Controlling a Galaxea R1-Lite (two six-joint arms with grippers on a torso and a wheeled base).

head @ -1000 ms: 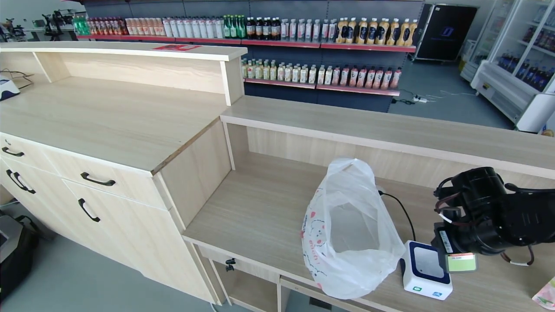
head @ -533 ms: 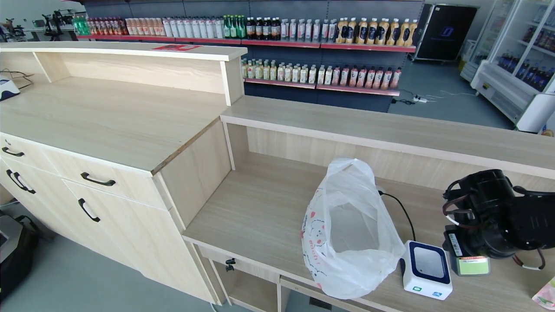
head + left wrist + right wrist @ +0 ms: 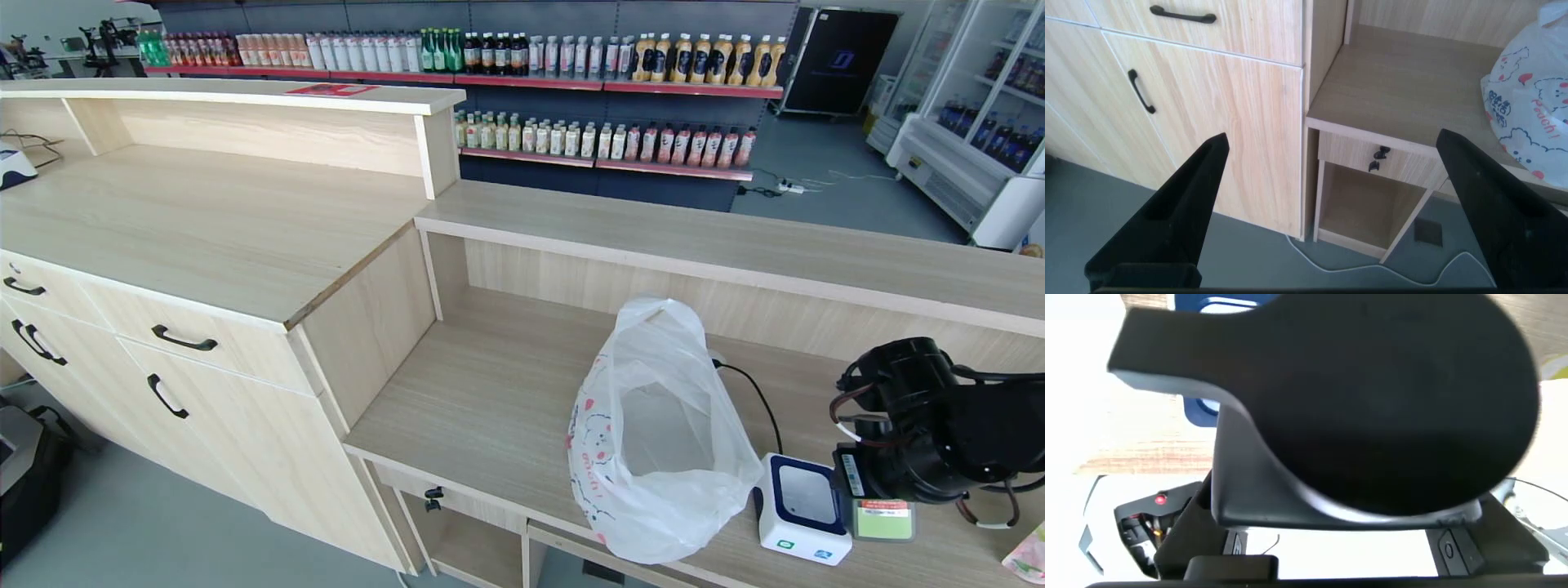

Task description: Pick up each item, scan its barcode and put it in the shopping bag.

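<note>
Rows of bottled drinks (image 3: 522, 53) line red shelves (image 3: 678, 169) behind the pale wooden counter (image 3: 204, 220) with black-handled drawers (image 3: 233, 333).

Shop: drink-bottle shelves (image 3: 563, 82), glass-door fridges (image 3: 992, 98), wooden checkout counter (image 3: 204, 220), scanner (image 3: 804, 508).

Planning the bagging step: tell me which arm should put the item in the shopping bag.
Right. The right gripper holds the green-labelled pack beside the scanner, next to the shopping bag. The left gripper hangs open, low beside the cabinets.
</note>
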